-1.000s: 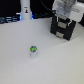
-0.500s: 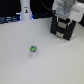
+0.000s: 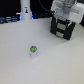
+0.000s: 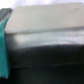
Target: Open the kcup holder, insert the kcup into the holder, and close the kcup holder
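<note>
The kcup (image 3: pixel 33 50) is a tiny pale cup with a green top, standing upright on the white table in the middle of the exterior view. The kcup holder (image 3: pixel 63 27) is a black boxy drawer unit at the exterior view's upper right; its drawers look shut. My gripper (image 3: pixel 61 16) hangs right at the holder's top, far from the kcup. Its fingers are too blurred to tell whether they are open or shut. The wrist view is filled by the holder's grey top and dark front (image 4: pixel 45 50), very close and out of focus.
A white bottle-like object (image 3: pixel 25 11) stands at the back on the exterior view's left, against a dark backdrop. The white table (image 3: pixel 55 62) spreads around the kcup. A blurred teal shape (image 4: pixel 4 45) sits at the edge of the wrist view.
</note>
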Motion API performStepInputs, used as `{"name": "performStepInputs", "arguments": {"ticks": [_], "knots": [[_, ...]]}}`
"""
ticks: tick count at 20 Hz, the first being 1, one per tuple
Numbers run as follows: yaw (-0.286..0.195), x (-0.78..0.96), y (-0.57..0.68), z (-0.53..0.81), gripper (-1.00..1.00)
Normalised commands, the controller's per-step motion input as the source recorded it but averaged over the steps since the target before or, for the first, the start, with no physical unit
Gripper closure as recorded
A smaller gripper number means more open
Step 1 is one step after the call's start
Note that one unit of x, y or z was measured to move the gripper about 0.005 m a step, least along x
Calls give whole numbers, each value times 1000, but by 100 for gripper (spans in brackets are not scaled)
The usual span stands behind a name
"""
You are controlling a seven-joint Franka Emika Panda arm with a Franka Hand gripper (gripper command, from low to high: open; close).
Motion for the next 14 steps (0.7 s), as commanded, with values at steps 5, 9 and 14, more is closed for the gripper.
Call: {"name": "performStepInputs", "arguments": {"ticks": [5, 9, 14], "knots": [[-67, 932, -242, 155, 100], [-78, 937, -278, 182, 100], [-81, 941, -268, 208, 100]]}}
